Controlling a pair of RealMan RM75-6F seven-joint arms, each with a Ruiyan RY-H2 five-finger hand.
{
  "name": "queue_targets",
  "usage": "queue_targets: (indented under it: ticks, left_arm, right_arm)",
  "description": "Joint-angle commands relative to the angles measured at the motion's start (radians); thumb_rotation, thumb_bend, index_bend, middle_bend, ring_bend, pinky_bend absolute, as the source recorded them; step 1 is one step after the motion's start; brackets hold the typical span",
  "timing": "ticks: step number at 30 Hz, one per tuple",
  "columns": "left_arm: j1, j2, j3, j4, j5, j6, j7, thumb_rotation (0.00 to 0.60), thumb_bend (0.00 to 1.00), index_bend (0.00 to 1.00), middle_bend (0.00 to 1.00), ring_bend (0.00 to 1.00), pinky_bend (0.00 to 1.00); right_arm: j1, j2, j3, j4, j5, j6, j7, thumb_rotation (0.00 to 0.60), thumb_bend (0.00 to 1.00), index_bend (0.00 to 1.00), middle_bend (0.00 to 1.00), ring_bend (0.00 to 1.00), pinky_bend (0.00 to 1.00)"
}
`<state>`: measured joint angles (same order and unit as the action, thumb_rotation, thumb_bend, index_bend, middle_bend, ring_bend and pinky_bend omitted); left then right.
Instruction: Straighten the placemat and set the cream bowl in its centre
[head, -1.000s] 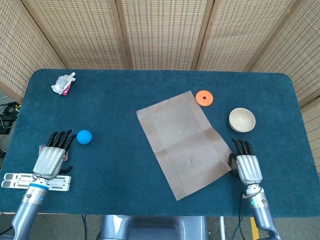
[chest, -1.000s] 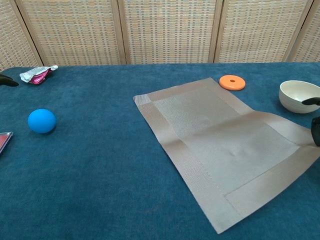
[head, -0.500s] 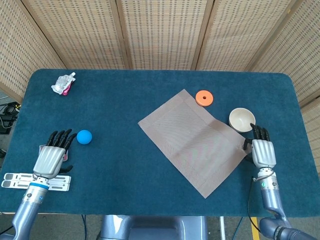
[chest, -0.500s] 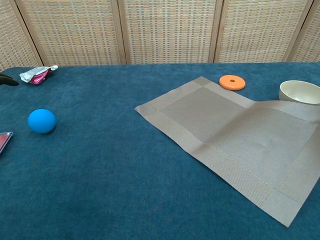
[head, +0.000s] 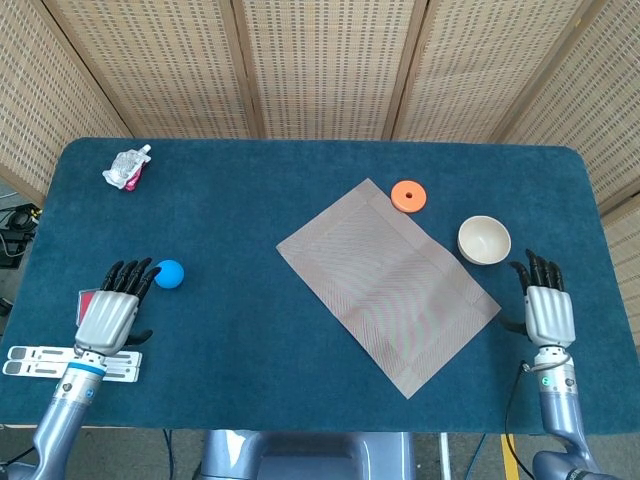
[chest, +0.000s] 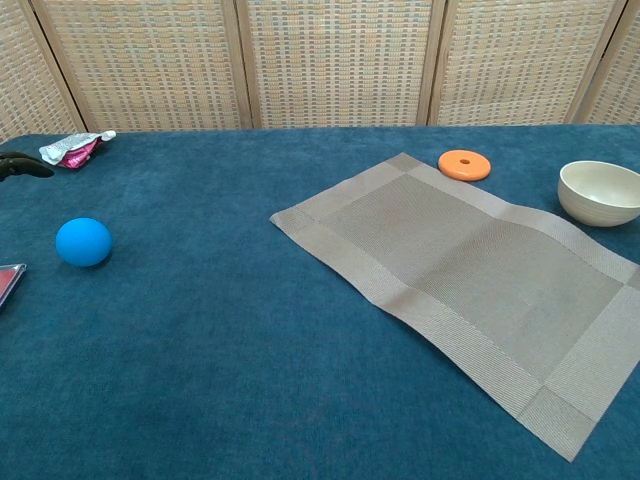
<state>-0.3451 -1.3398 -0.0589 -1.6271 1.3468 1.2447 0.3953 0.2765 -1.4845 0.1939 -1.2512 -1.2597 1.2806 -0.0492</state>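
Placemat lies askew, straightening step unfinished.
Head view: the placemat (head: 388, 284) sits skewed right of the tabletop's centre; the cream bowl (head: 484, 240) is beside its right corner. The right hand (head: 548, 311), fingers spread and empty, has let go of the mat. The left hand (head: 108, 318) is likewise empty.
Chest view: the orange disc (chest: 464, 164) crowds the mat's far edge; the blue ball (chest: 83, 242) sits well apart.
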Motion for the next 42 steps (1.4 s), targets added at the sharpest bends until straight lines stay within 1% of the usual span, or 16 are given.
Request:
queue_targets:
  ticks: [1,3,6,10,13,18,20,23,27,30,31,37,42]
  left_arm:
    - [-0.024,-0.011,-0.018,0.004,-0.002,-0.016,0.016,0.6,0.14,0.11,0.0,0.0,0.0]
    - [-0.043,-0.022,-0.037,0.011,-0.004,-0.026,0.023,0.6,0.14,0.13,0.0,0.0,0.0]
    - [-0.092,-0.045,-0.078,0.03,-0.019,-0.057,0.049,0.6,0.14,0.14,0.0,0.0,0.0]
    - [-0.167,-0.088,-0.135,0.076,-0.067,-0.12,0.086,0.6,0.14,0.17,0.0,0.0,0.0]
    - [-0.218,-0.119,-0.162,0.119,-0.097,-0.166,0.108,0.6,0.14,0.19,0.0,0.0,0.0]
    - [-0.316,-0.196,-0.201,0.231,-0.142,-0.242,0.143,0.6,0.14,0.23,0.0,0.0,0.0]
    - [-0.36,-0.238,-0.213,0.297,-0.157,-0.278,0.147,0.6,0.15,0.24,0.0,0.0,0.0]
    - [-0.424,-0.308,-0.225,0.415,-0.176,-0.328,0.149,0.6,0.15,0.26,0.0,0.0,0.0]
    - [-0.481,-0.376,-0.23,0.525,-0.181,-0.365,0.135,0.6,0.15,0.26,0.0,0.0,0.0]
    - [-0.534,-0.437,-0.231,0.629,-0.176,-0.403,0.115,0.6,0.16,0.26,0.0,0.0,0.0]
    - [-0.56,-0.465,-0.232,0.681,-0.172,-0.421,0.105,0.6,0.16,0.26,0.0,0.0,0.0]
    - [-0.632,-0.548,-0.234,0.827,-0.158,-0.472,0.057,0.6,0.16,0.25,0.0,0.0,0.0]
    - [-0.709,-0.65,-0.242,0.979,-0.156,-0.538,-0.004,0.6,0.16,0.25,0.0,0.0,0.0]
  right_arm:
    - [-0.017,0.03,-0.009,-0.033,-0.039,0.033,0.042,0.6,0.28,0.19,0.0,0.0,0.0]
    - [-0.022,0.039,-0.014,-0.04,-0.061,0.051,0.055,0.6,0.28,0.19,0.0,0.0,0.0]
    - [-0.03,0.05,-0.019,-0.05,-0.094,0.087,0.078,0.6,0.28,0.19,0.0,0.0,0.0]
    - [-0.037,0.076,-0.02,-0.078,-0.105,0.093,0.108,0.6,0.28,0.19,0.0,0.0,0.0]
    - [-0.039,0.091,-0.018,-0.094,-0.11,0.097,0.122,0.6,0.28,0.19,0.0,0.0,0.0]
    - [-0.043,0.108,-0.014,-0.107,-0.118,0.109,0.146,0.6,0.28,0.19,0.0,0.0,0.0]
    - [-0.044,0.113,-0.011,-0.11,-0.114,0.106,0.161,0.6,0.28,0.19,0.0,0.0,0.0]
    - [-0.044,0.119,-0.008,-0.109,-0.11,0.1,0.177,0.6,0.28,0.19,0.0,0.0,0.0]
    - [-0.043,0.121,-0.003,-0.103,-0.103,0.095,0.194,0.6,0.28,0.19,0.0,0.0,0.0]
    - [-0.042,0.124,0.0,-0.098,-0.096,0.087,0.204,0.6,0.28,0.19,0.0,0.0,0.0]
    - [-0.042,0.125,0.002,-0.097,-0.094,0.089,0.207,0.6,0.28,0.19,0.0,0.0,0.0]
    - [-0.043,0.13,0.01,-0.095,-0.093,0.096,0.218,0.6,0.28,0.19,0.0,0.0,0.0]
    - [-0.038,0.125,0.016,-0.073,-0.081,0.081,0.24,0.6,0.28,0.19,0.0,0.0,0.0]
